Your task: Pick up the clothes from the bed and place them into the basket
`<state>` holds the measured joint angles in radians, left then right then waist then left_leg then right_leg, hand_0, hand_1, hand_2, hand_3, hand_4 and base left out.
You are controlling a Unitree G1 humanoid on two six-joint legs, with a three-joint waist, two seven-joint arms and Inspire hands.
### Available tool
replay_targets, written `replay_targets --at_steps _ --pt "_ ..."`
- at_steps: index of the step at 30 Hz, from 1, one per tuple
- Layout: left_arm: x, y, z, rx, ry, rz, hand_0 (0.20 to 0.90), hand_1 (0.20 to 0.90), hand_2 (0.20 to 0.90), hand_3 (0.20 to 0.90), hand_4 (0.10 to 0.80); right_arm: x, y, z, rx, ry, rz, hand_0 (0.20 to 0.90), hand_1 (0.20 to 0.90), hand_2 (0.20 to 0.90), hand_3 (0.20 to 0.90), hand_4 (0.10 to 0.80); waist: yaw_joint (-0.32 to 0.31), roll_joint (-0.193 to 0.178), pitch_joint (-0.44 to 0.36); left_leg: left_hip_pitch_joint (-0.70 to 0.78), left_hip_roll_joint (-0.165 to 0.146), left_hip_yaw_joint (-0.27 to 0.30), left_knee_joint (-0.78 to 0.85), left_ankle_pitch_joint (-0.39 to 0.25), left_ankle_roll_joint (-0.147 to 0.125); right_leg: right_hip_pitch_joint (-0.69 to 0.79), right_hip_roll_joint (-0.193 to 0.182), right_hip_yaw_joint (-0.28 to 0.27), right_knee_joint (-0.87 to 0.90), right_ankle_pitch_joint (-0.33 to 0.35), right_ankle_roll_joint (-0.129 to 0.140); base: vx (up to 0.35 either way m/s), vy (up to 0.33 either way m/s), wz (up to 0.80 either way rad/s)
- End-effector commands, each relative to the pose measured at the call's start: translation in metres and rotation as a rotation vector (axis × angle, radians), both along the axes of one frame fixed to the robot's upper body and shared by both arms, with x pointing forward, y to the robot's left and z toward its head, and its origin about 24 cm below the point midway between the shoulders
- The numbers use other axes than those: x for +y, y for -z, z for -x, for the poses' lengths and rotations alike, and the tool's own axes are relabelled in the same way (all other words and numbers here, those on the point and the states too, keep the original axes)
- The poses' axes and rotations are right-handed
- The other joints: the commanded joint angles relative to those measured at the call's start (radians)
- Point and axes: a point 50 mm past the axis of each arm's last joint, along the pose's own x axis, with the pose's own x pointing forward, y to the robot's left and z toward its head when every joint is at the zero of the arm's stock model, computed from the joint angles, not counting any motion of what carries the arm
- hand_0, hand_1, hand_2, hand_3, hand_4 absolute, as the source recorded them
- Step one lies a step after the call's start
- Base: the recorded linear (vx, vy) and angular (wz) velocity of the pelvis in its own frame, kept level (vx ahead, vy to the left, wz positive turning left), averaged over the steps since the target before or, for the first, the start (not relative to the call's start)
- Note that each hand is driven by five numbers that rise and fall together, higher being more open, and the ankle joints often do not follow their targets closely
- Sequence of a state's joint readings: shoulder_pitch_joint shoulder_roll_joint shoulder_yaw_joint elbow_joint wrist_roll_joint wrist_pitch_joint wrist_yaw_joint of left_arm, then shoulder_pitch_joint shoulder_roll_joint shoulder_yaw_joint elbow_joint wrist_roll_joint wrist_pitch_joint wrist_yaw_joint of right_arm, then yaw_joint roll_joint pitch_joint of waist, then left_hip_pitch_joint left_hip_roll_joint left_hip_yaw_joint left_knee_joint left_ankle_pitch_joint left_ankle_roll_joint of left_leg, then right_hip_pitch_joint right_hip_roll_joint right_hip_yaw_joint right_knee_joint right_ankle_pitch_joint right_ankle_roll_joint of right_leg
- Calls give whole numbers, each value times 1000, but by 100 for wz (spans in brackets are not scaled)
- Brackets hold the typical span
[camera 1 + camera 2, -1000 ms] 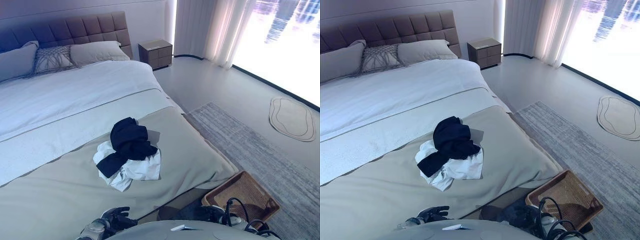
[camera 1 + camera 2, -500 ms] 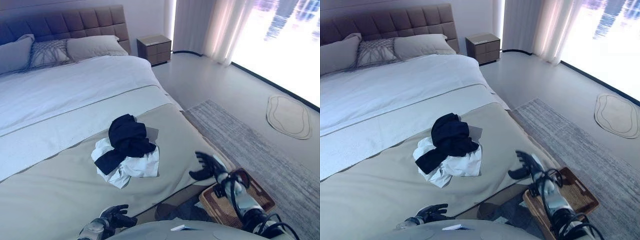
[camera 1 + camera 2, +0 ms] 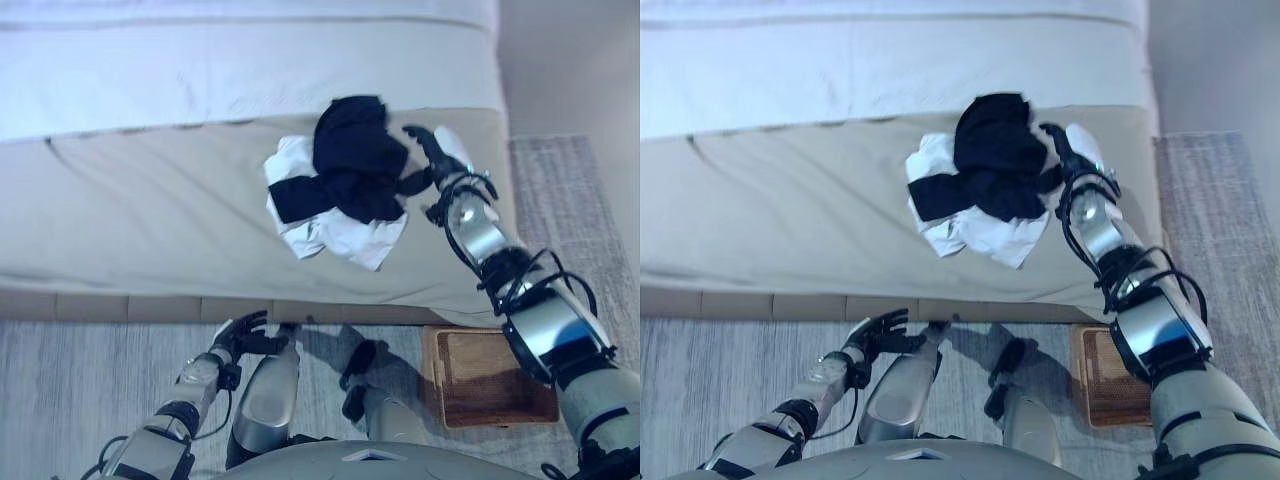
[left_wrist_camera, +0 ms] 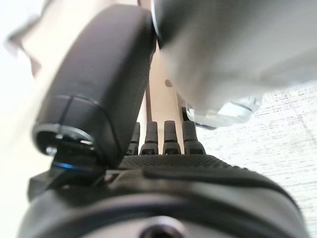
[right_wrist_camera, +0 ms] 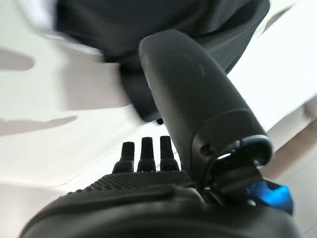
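Right hand [image 3: 432, 158] is out over the bed [image 3: 140, 200], fingers spread and straight, holding nothing. The clothes [image 3: 340, 180], a dark garment bunched on top of a white one, lie on the bed just beside my fingertips, on the thumb side; I cannot tell whether the fingers touch the dark cloth or stop just short. In the right wrist view the dark fabric [image 5: 163, 29] sits past the thumb, not yet inside the hand.

Left hand [image 3: 243, 335] hangs low beside the bed's edge over the rug [image 3: 70, 390], fingers relaxed and apart, idle.

The basket [image 3: 487, 375] stands on the floor below my right forearm, just off the bed's near edge, with nothing in it that I can see.

Step in hand, as I judge it: closing on the pile. To do it well I'd push the fingers further into the heap, down to the white layer, before curling, so both garments come up together. A pinch on the dark top alone would likely leave the white piece behind. I'd also keep the fingertips off the bedcover so it doesn't get gathered in. Lift clear of the mattress edge before swinging back toward the basket, since loose ends may drag.
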<state>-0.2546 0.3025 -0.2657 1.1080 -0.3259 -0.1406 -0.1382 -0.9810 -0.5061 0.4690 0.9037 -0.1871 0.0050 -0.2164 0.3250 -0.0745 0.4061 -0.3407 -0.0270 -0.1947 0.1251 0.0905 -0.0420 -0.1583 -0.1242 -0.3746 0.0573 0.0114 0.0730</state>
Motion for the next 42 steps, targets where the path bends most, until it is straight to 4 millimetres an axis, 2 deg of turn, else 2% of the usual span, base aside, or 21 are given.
replay_targets --at_steps 1,5,10,11,12,13,15,17,18,21,27,29,30,31,33,37,40,42 --pt "49 6 38 87 -81 -97 900 900 900 900 800 5 -69 -7 -221 29 73 900 900 900 900 800 78 -42 15 -40 -87 48 99 -137 102 -3 -65 20 174 19 7 72 8 30" --pt "50 3 35 56 -72 -67 900 900 900 900 800 -28 -70 -14 -62 238 77 900 900 900 900 800 127 -28 44 -110 -100 11 156 -141 106 -66 -80 -18 264 -20 -4 -2 56 35" --pt "49 3 40 20 -38 -31 900 900 900 900 800 -61 -74 -10 122 431 83 900 900 900 900 800 176 7 88 -171 -106 -18 190 -129 108 -152 -104 -74 361 -55 -8 -40 56 22" --pt "49 3 40 19 -41 -29 900 900 900 900 800 -63 -74 -10 129 436 78 900 900 900 900 800 178 9 91 -173 -105 -20 190 -128 108 -157 -105 -78 363 -56 -8 -49 10 13" --pt "50 3 42 20 -44 -27 900 900 900 900 800 -64 -76 -10 133 441 66 585 585 585 532 432 181 11 94 -177 -104 -23 189 -125 107 -163 -104 -83 365 -59 -8 -32 1 13" --pt "51 3 42 21 -47 -27 900 900 900 900 800 -64 -79 -10 124 444 63 300 300 300 200 100 184 11 96 -180 -103 -26 189 -124 106 -168 -103 -86 367 -62 -8 -40 -5 8" --pt "55 2 44 22 -56 -33 900 900 900 900 800 -63 -89 -10 88 446 89 300 300 300 200 100 185 11 101 -180 -98 -30 187 -122 103 -168 -99 -89 365 -67 -7 -41 -33 5" --pt "61 0 45 23 -72 -52 900 900 900 900 800 -59 -108 -10 -21 428 91 300 300 300 200 100 179 -2 99 -162 -87 -34 167 -119 100 -155 -88 -81 346 -55 1 -28 -75 4" --pt "61 0 45 22 -74 -53 900 900 900 900 800 -58 -110 -10 -31 427 91 300 300 300 200 100 178 -3 100 -159 -86 -34 165 -119 100 -153 -87 -80 344 -54 2 -13 -80 -5" --pt "70 -2 47 21 -93 -77 900 900 900 900 800 -51 -142 -6 -238 410 98 300 300 300 200 100 159 -27 86 -111 -67 -28 127 -123 95 -115 -71 -61 308 -39 12 1 -106 -13" --pt "78 0 59 75 -104 -140 900 900 900 900 800 -40 -211 23 -610 391 117 300 300 300 200 100 90 -78 10 37 -33 13 21 -135 85 -15 -38 -14 213 -12 25 34 -95 -20" --pt "79 2 63 93 -97 -154 900 900 900 900 800 -42 -222 32 -691 390 122 300 300 300 200 100 67 -85 -15 84 -26 27 -12 -136 84 14 -32 -3 190 -4 30 55 -60 -23" --pt "78 5 69 123 -96 -162 900 900 900 900 800 -49 -230 42 -727 389 138 300 300 300 200 100 39 -87 -50 122 -23 45 -42 -112 87 38 -32 -4 168 21 26 48 -40 -13" --pt "78 6 70 129 -92 -167 900 900 900 900 800 -51 -231 45 -737 393 140 300 300 300 200 100 34 -87 -56 135 -21 50 -51 -111 87 45 -31 -1 165 23 28 70 -32 -11" --pt "75 12 79 177 -67 -186 900 900 900 900 800 -61 -238 59 -798 388 138 300 300 300 200 100 -8 -87 -112 205 -9 80 -105 -102 86 90 -14 28 136 22 34 125 -94 -23" --pt "69 19 85 232 -17 -205 900 900 900 900 800 -75 -241 82 -887 386 129 300 300 300 200 100 -83 -70 -192 280 7 130 -184 -80 79 141 10 76 80 10 40 47 -97 -38" --pt "61 26 90 287 24 -220 900 900 900 900 800 -84 -230 101 -944 369 136 300 300 300 200 100 -159 -49 -251 316 9 170 -202 -83 77 163 26 121 45 -5 33 -8 -80 -31" --pt "58 29 93 309 26 -216 900 900 900 900 800 -84 -223 108 -957 347 137 300 300 300 200 100 -187 -39 -270 335 11 183 -205 -88 77 168 32 143 33 -10 26 1 -22 -37"
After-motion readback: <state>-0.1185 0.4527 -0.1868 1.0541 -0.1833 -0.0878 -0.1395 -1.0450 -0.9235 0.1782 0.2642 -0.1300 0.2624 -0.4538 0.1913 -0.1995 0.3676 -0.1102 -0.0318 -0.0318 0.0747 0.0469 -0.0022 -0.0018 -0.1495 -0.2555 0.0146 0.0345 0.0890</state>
